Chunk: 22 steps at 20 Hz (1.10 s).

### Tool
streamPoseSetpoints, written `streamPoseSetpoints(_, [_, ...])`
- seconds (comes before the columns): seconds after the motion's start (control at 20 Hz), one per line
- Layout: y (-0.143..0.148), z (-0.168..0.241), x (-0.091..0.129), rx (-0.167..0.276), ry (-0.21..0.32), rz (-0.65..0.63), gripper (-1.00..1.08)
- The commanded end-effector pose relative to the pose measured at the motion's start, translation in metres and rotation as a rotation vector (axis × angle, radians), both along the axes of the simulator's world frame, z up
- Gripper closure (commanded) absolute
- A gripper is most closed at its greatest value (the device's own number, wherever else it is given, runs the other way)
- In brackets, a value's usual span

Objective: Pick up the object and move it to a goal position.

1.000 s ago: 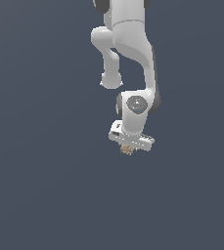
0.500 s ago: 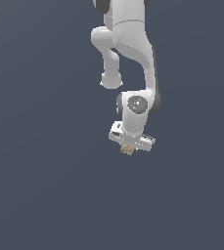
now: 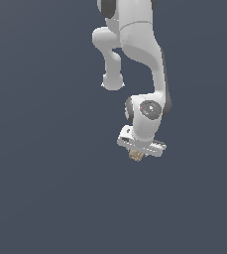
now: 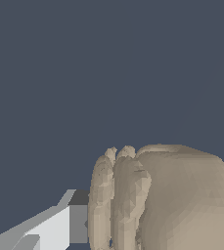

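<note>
Hanging from the white, jointed robot arm [image 3: 144, 59], the white pincer [image 3: 136, 155] is clamped on the small tan lumpy object, like a fist, with finger-like lobes [image 3: 136, 156]. In the exterior view the object peeks out just beneath the pincer's flat white body, tucked between its short fingers, and only its lower part shows; the rest is hidden by the pincer. Nothing else touches the object: all around it there is only the plain, dark slate-blue ground [image 3: 45, 188], and the pictures do not show whether that is a floor or a backdrop.

The arm itself comes down from above the pincer, bends at a rounded elbow and ends in a wrist with a grey disc on its side, directly over the object. The pincer's body is tilted a little, its end toward the exterior view's left sitting higher than the other.

In the wrist view the object [image 4: 167, 200] looms large and close, its lobes plainly seen as rounded fingers along one side. One grey-and-white finger [image 4: 59, 227] lies right against that lobed side. The other finger cannot be seen in this view.
</note>
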<state>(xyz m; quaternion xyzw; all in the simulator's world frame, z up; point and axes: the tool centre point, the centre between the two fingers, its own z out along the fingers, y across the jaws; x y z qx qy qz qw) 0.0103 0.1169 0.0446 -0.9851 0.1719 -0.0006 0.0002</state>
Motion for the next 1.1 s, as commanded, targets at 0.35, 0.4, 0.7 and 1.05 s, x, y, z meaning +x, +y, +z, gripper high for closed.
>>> streamPoseSetpoints(0.35, [0.051, 0.007, 0.032, 0.0, 0.001, 0.0, 1.08])
streamPoseSetpoints(0.4, [0.055, 0.007, 0.035, 0.0, 0.001, 0.0, 1.08])
streamPoseSetpoints(0.7, [0.071, 0.009, 0.046, 0.0, 0.001, 0.0, 1.08])
streamPoseSetpoints(1.05, [0.076, 0.009, 0.051, 0.0, 0.001, 0.0, 1.08])
